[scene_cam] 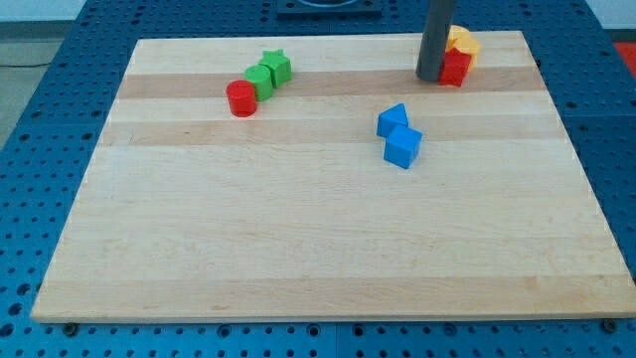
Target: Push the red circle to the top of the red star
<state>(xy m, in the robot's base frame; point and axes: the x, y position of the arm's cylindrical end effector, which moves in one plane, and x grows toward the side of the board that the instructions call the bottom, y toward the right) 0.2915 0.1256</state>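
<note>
The red circle [240,98] sits on the wooden board at the upper left, touching a green circle [260,81]. The red star [455,68] is at the upper right, partly hidden behind my rod, with yellow blocks [462,42] just above it. My tip [430,77] rests on the board right beside the red star's left side, far to the right of the red circle.
A green star [277,67] sits up and right of the green circle. Two blue blocks [393,120] [402,146] lie touching near the board's middle right. The board's [298,249] top edge runs close behind the red star.
</note>
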